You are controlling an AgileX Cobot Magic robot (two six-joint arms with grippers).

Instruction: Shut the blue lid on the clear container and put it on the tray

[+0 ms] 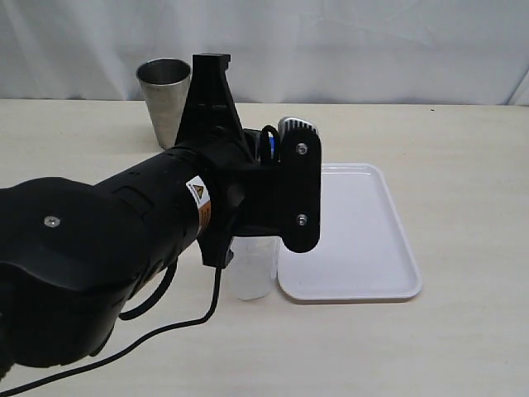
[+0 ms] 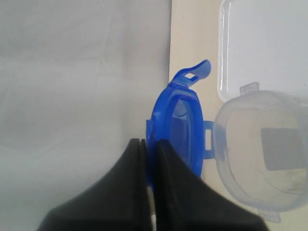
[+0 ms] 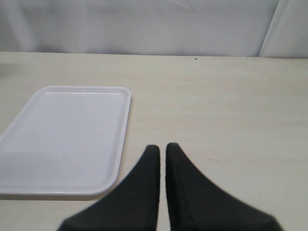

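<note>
My left gripper (image 2: 150, 143) is shut on the rim of the blue lid (image 2: 179, 126), which it holds edge-on with one snap flap sticking out. Right beside the lid is the open mouth of the clear container (image 2: 262, 156), with no lid on it. In the exterior view the container (image 1: 250, 271) stands upright on the table just left of the white tray (image 1: 364, 248), under the left arm (image 1: 124, 240), which hides most of the lid. My right gripper (image 3: 162, 149) is shut on nothing, well above the bare table beside the tray (image 3: 62, 139).
A steel cup (image 1: 168, 98) stands at the back left near the white backdrop. A black cable (image 1: 165, 327) trails from the left arm across the table's front. The tray holds nothing.
</note>
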